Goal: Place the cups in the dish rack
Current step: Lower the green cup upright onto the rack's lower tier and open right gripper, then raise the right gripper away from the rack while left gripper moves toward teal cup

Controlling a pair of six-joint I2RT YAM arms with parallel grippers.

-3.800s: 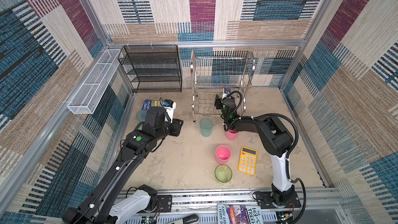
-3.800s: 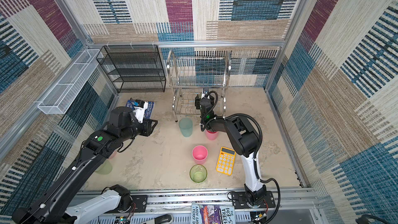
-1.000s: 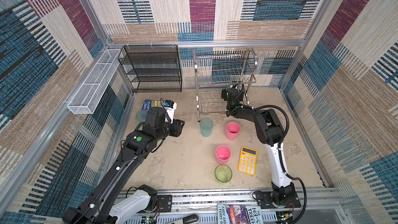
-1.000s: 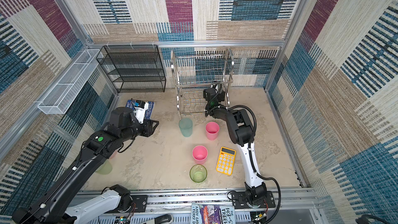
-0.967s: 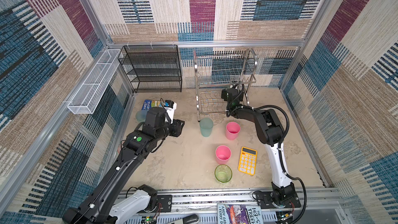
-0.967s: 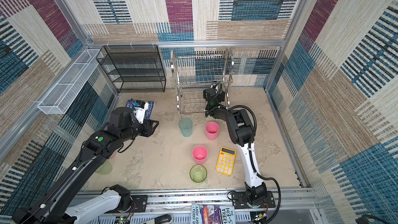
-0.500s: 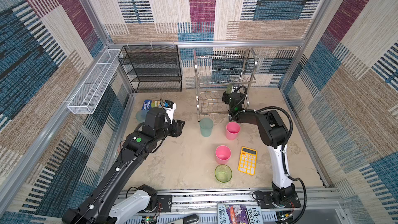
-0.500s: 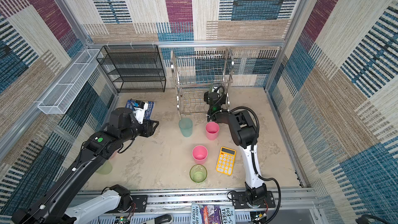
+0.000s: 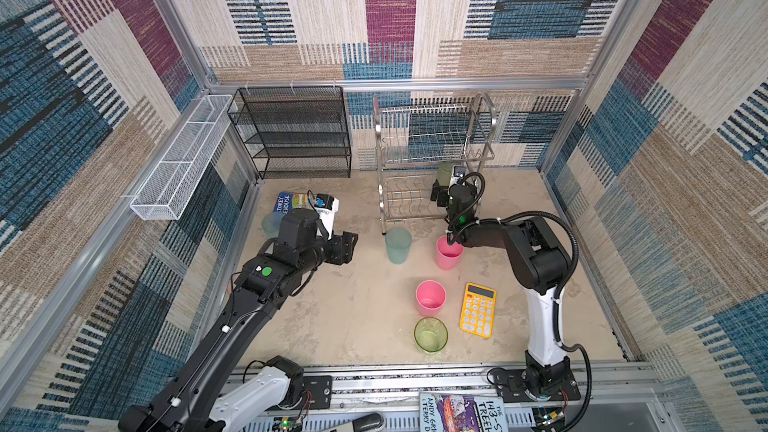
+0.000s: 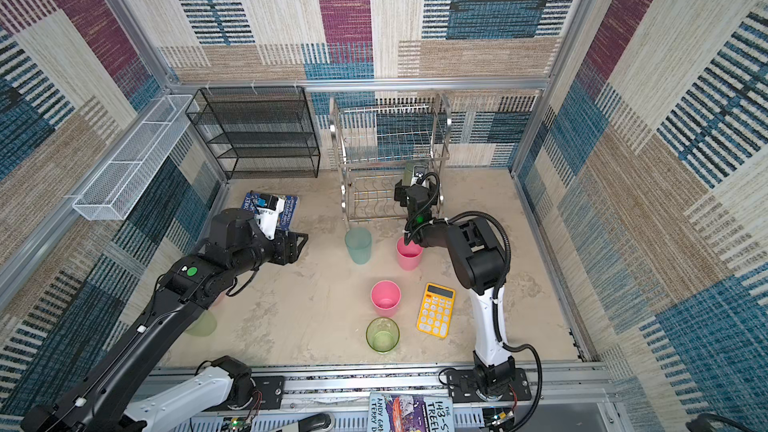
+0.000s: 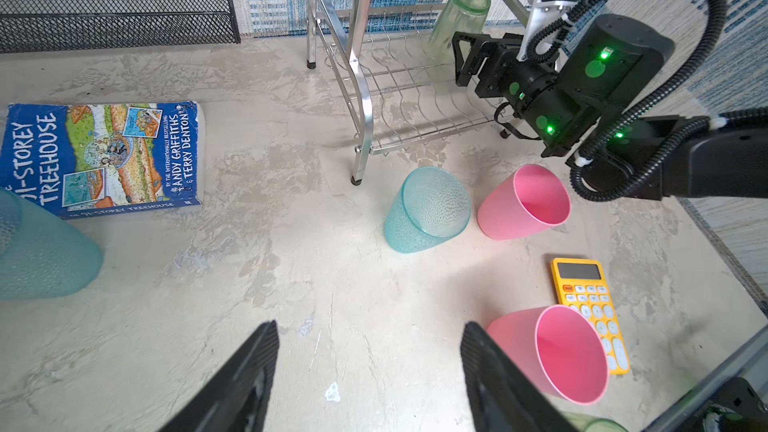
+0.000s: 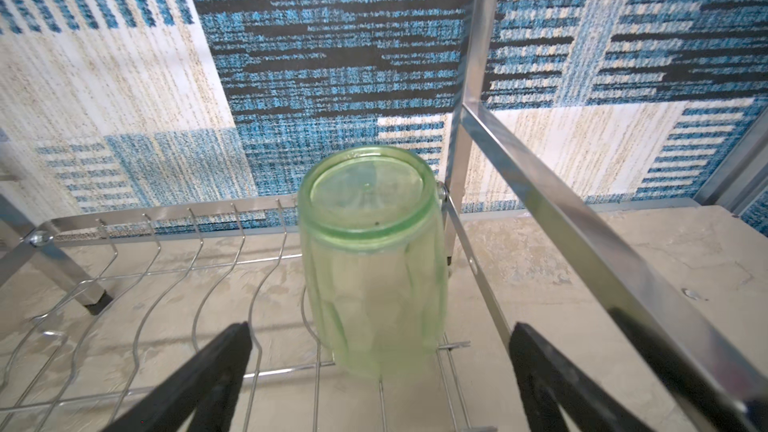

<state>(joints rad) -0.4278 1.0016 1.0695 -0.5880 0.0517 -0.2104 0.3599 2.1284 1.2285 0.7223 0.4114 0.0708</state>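
Observation:
The silver dish rack (image 9: 432, 151) (image 10: 386, 147) stands at the back. A green cup (image 12: 370, 251) (image 11: 459, 14) (image 9: 444, 172) rests upside down on its lower tier, at the right end. My right gripper (image 12: 380, 332) (image 9: 438, 197) is open just in front of that cup, fingers either side and clear of it. On the floor stand a teal cup (image 9: 397, 245) (image 11: 428, 216), two pink cups (image 9: 448, 252) (image 9: 430, 297) and a green cup (image 9: 430, 334). My left gripper (image 11: 370, 328) (image 9: 347, 247) hangs open and empty, left of them. Another teal cup (image 11: 37, 251) (image 9: 271, 224) stands beside the left arm.
A yellow calculator (image 9: 478, 309) lies right of the nearer pink cup. A blue book (image 9: 291, 203) lies at the back left. The black mesh shelf unit (image 9: 291, 135) and white mesh trough (image 9: 178, 160) line the back and left walls. A pale green cup (image 10: 201, 324) stands under the left arm.
The right gripper has opened wider and moved a little to the right at the rack's lower tier, where the green cup stands. The left gripper's jaws have spread wider.

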